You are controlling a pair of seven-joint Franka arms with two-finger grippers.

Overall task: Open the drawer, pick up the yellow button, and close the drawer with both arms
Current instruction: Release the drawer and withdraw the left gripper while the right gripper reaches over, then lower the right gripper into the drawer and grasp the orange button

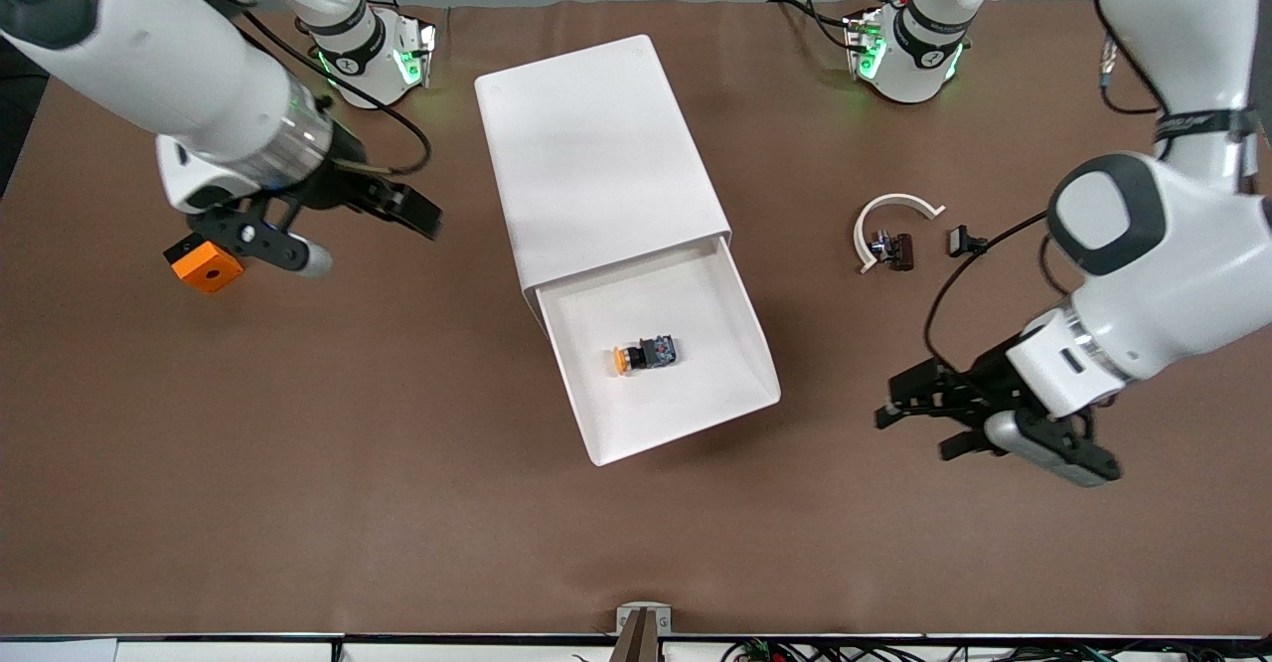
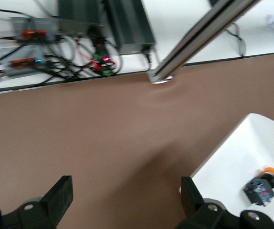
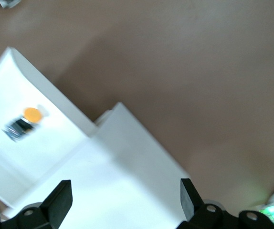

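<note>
drawer (image 1: 740, 289): pulled open | button (image 1: 646, 354): inside, on side

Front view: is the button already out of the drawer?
No, the button lies on its side on the floor of the open drawer, with neither end effector near it.

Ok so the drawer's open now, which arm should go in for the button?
Probably the left. The left gripper hangs open beside the drawer, much higher than the button. The right gripper, also open, sits beside the cabinet, over the table by the orange block.
</note>
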